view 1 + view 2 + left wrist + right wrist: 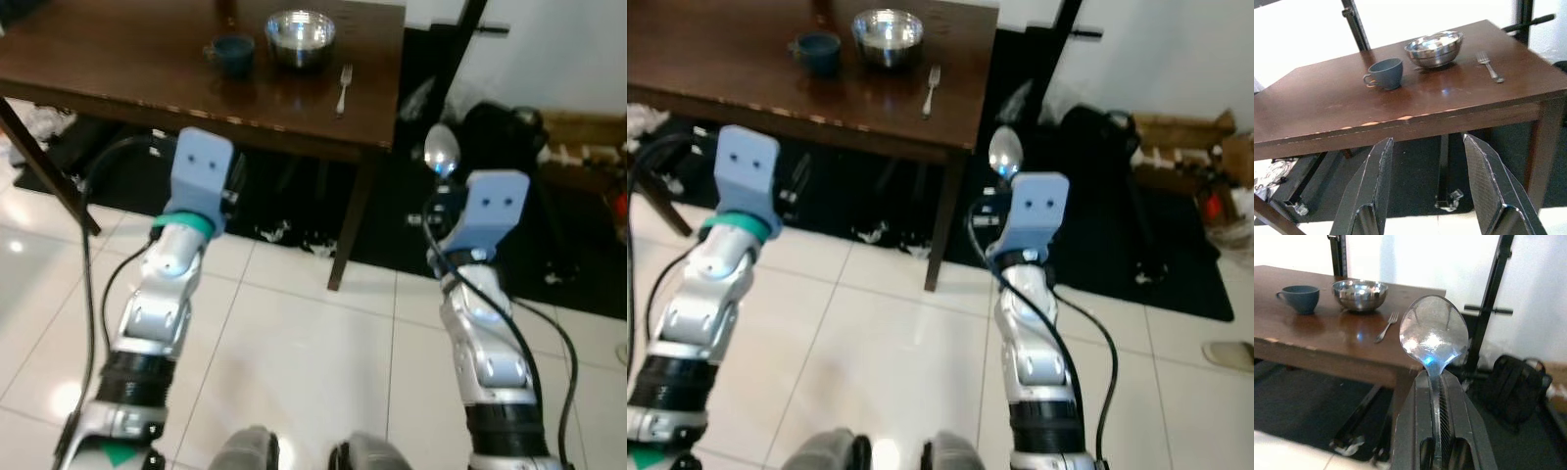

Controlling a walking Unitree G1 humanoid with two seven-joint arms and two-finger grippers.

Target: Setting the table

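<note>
A dark wooden table stands ahead of me. On it sit a blue cup, a steel bowl and a fork near the right edge. My right gripper is shut on a silver spoon; its bowl points up, off the table's right corner. My left gripper is open with nothing between its fingers, held low in front of the table's near edge.
A black mat lies under and right of the table, with a black bag and a black stand pole on the right. White tiled floor lies before me. A table leg stands between my arms.
</note>
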